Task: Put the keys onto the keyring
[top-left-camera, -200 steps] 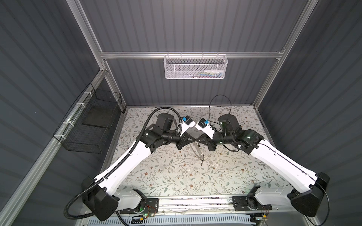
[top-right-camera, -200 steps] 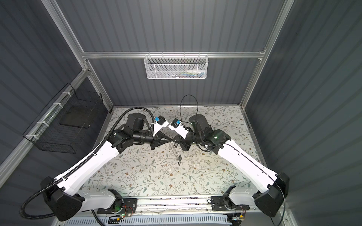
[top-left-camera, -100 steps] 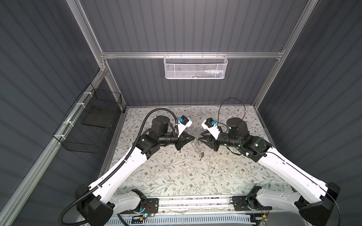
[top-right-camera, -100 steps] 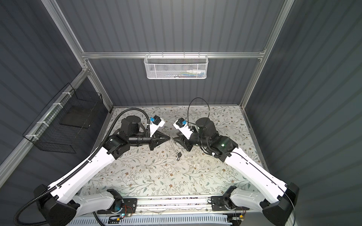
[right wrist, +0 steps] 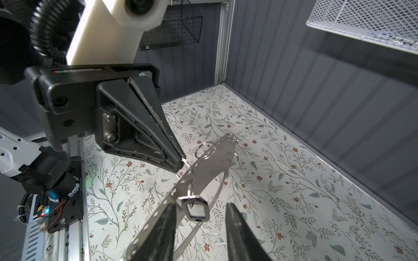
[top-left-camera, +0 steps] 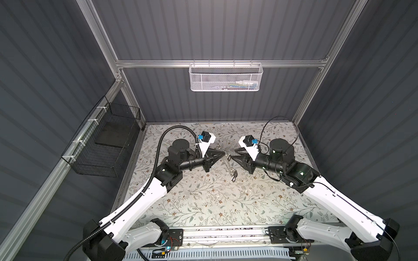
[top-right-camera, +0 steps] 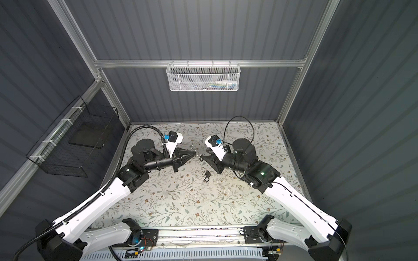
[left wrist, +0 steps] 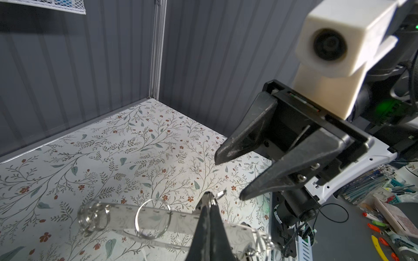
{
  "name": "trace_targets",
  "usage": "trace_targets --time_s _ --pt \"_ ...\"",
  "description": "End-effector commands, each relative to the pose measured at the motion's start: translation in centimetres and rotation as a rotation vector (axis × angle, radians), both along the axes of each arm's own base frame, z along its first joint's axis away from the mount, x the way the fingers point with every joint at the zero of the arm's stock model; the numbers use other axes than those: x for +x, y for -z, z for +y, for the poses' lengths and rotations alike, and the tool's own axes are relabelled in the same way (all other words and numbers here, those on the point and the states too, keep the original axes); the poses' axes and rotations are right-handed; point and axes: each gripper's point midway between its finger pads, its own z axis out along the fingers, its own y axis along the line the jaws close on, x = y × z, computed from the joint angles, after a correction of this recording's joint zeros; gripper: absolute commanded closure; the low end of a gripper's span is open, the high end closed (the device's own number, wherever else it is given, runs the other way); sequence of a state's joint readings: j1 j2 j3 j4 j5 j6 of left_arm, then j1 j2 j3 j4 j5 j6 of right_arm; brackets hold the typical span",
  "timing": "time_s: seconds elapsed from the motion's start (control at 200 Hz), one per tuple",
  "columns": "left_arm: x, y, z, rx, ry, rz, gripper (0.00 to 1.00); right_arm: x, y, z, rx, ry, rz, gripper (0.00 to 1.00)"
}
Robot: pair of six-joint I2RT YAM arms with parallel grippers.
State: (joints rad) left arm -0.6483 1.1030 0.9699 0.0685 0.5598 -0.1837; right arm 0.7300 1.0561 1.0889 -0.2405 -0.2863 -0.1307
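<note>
A pale mat printed with leafy sprigs and small flowers covers the table. Dark grey ribbed walls on an aluminium frame close it in on the left, far and right sides. A white mesh basket hangs from the far rail and a black wire basket hangs on the left wall. Both arms reach in from the near corners and meet nose to nose over the far middle of the mat. The left gripper is clenched, its two fingers pressed flat together with no gap. Their tips pinch the rim of the keyring just beside a small split ring. The keyring, a flat grey metal plate with a row of small holes along its edge, is tilted and slopes from that pinch toward the near side. In the top right view it shows only edge-on. The keys hang at its lower end, near the right gripper. That gripper's jaws stand partly apart and clamp nothing. One of the keys, black with a pale window, dangles from a split ring in the gap between the two fingertips. Whether the other finger touches the plate cannot be told.
</note>
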Motion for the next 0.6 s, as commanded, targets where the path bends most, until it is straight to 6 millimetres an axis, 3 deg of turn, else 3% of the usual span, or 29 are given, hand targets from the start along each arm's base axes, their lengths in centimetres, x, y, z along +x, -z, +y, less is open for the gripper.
trace_targets --time_s 0.0,0.265,0.595 --pt "-0.3 -3.0 0.4 -0.097 -0.014 -0.06 1.0 -0.3 -1.0 0.4 0.025 -0.01 -0.019 0.62" --pt "-0.7 -2.9 0.2 -0.085 0.012 -0.042 1.0 0.2 -0.9 1.1 -0.007 0.006 -0.034 0.72" --pt "-0.9 -3.2 0.2 -0.113 0.018 -0.045 1.0 0.1 -0.6 1.6 -0.003 -0.013 -0.009 0.71"
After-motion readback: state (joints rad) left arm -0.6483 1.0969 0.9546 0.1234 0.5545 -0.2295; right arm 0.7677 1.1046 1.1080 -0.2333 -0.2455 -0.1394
